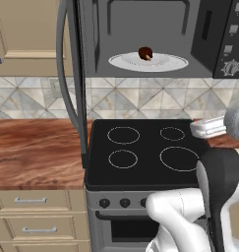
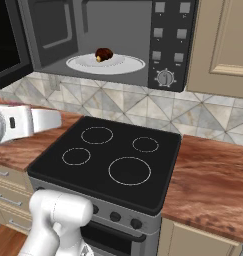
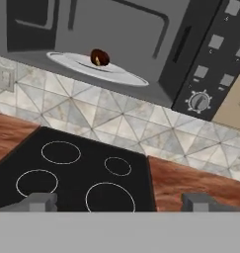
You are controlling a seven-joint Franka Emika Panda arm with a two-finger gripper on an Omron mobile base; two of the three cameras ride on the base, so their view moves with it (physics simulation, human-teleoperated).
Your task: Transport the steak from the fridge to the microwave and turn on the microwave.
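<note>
Reddish-brown wood grain covers the surface (image 1: 37,152) at the left of the left base view, with pale drawers (image 1: 32,216) beneath it and a patterned tile backsplash (image 1: 32,98) behind. Next comes the swung-open microwave door (image 1: 74,74), its curved grey handle (image 1: 62,74) facing out. Inside the microwave (image 1: 155,34) the steak (image 1: 145,53) sits on the round white turntable plate (image 1: 160,63), slightly left of the plate's centre (a dark lump with a reddish-tan edge). Below it lies the black four-ring stove (image 1: 145,152) with its oven knobs (image 1: 114,202). Further right is the button panel (image 1: 231,34) with its knob (image 1: 231,67). In the hand view the claw (image 3: 120,201) hangs above the stove's near edge, its two tips spread wide apart with nothing between them, well away from the steak (image 3: 100,57).
</note>
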